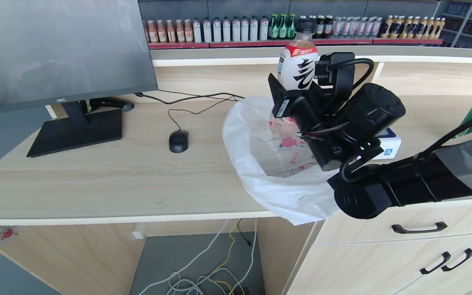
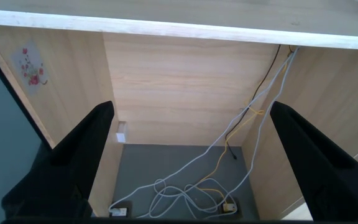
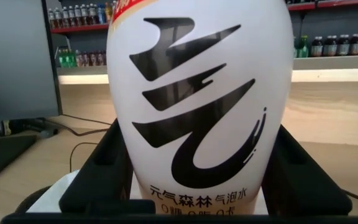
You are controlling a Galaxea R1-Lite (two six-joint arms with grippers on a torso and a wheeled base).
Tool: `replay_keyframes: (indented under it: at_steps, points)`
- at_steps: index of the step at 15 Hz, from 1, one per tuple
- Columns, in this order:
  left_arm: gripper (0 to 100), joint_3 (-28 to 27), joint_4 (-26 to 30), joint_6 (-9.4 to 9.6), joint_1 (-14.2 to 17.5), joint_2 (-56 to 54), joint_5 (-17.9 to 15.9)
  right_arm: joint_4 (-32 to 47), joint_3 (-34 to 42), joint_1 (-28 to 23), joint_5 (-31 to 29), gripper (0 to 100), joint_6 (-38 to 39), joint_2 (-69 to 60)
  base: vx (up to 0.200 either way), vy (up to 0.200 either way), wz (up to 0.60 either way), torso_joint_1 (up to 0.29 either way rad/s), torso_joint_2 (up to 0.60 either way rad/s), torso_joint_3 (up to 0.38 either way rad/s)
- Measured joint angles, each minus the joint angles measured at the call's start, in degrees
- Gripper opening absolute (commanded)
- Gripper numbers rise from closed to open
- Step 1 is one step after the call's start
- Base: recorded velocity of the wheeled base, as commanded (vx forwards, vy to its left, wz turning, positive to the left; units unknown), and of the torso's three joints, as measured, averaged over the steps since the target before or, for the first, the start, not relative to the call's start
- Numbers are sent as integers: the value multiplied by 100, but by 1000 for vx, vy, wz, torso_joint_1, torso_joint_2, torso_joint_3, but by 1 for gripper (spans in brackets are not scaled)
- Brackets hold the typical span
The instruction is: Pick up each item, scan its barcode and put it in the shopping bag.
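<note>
Bare light-wood counter (image 1: pixel 117 180) free left of white plastic shopping bag (image 1: pixel 252 155); black computer mouse (image 1: pixel 178 141), black monitor base (image 1: pixel 76 131) farther left.

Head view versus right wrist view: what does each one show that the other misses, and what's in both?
The head view adds the mouse, the drawers and the cables under the counter. The right wrist view adds a close look at the bottle, held between the black fingers of the right hand. Both share the bottle, the white shopping bag, the monitor and the far shelf of drinks.
</note>
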Motion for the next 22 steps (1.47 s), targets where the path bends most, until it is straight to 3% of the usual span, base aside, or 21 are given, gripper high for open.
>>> replay_keyframes:
  at_steps: [8,22]
  points:
    - [100,0,0,-2,-5,0,0,252,-678,52,-112,0,46,560,0,0,0,0,0,0]
    - [100,0,0,-2,0,0,0,347,-853,49,-110,0,371,1023,0,0,0,0,0,0]
